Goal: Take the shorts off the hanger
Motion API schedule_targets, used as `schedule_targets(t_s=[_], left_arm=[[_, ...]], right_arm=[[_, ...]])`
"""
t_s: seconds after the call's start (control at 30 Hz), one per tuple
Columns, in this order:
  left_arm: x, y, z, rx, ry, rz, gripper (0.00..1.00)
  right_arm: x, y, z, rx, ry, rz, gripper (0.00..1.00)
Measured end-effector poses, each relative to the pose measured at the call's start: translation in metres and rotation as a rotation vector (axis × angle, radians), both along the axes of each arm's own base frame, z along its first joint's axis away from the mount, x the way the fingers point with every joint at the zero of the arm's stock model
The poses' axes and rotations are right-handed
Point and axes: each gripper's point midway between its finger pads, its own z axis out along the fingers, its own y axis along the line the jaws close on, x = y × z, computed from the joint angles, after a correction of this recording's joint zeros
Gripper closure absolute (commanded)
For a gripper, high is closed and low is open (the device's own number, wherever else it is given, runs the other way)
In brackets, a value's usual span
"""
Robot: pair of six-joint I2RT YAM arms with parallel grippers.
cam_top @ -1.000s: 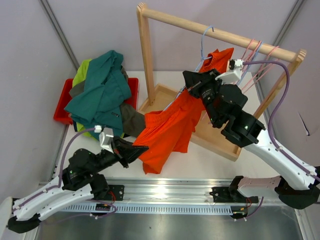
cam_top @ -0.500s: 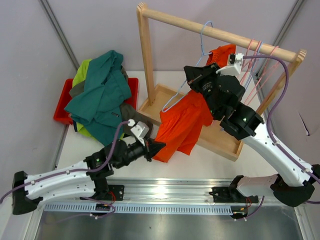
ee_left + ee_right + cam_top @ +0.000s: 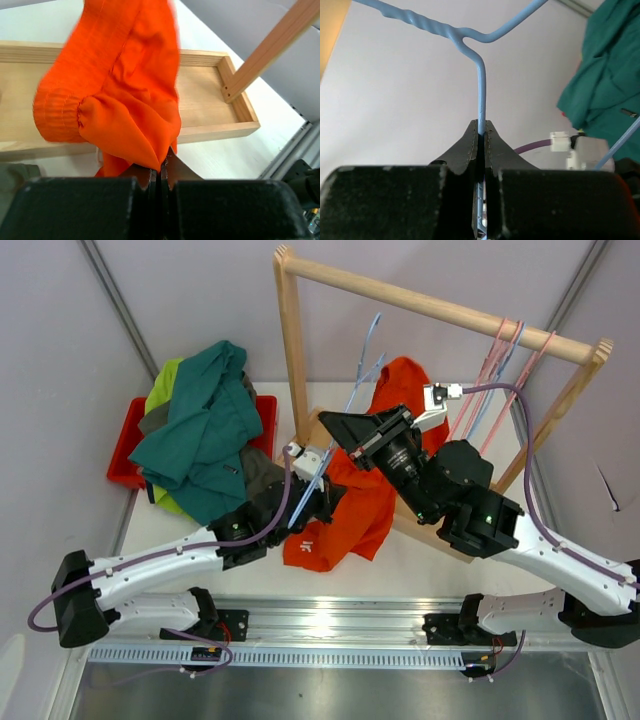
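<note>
Orange shorts [image 3: 350,505] hung bunched in front of the wooden clothes rack [image 3: 292,350], draped from near its left post down toward the worktop [image 3: 420,560]. Left pincer [image 3: 160,172] was clenched on a fold at the left side of that orange fabric, the cloth spilling up and away from the closed jaws; behind it lay the rack's shallow wooden base tray [image 3: 210,112]. Right pincer [image 3: 481,135] was clamped on the thin wire of a light blue hanger [image 3: 480,90], just below the twisted neck. In the overhead view that hanger [image 3: 350,405] stood tilted, off the rack's top rail and leaning beside the left post. With one arm gripping the wire and the other the cloth, the two holds looked arranged so the fabric could be drawn off while the hanger stayed put. Whether the shorts were wholly free of the wire could not be told, because the right arm covered that spot. Several pink and blue bare hangers [image 3: 500,355] hung from the rail near the rack's right post. Left of the rack, a red bin [image 3: 130,445] held a heap of other shorts, teal [image 3: 195,430] on top, with lime green [image 3: 165,380] and dark grey [image 3: 262,480] showing at its edges.
</note>
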Motion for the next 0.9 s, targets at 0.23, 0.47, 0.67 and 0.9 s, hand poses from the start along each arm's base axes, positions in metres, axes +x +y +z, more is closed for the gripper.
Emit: schedule_targets(t_s=[0.23,0.47,0.67,0.9], left_arm=[[0.001,0.016,-0.006,0.022,0.007,0.040,1.00],[-0.019,0.057,-0.006,-0.018,0.017,0.066,1.00],[-0.036,0.088,0.003,-0.090,0.019,0.079,1.00],[-0.043,0.096,-0.008,-0.069,0.057,0.082,1.00]], right_arm=[[0.001,-0.007,0.024,0.125,0.003,0.002,1.00],[0.026,-0.036,0.045,0.143,-0.033,-0.125,1.00],[0.082,-0.071,0.033,0.079,-0.020,-0.323,1.00],[0.136,-0.079,0.009,-0.004,0.027,-0.428,1.00]])
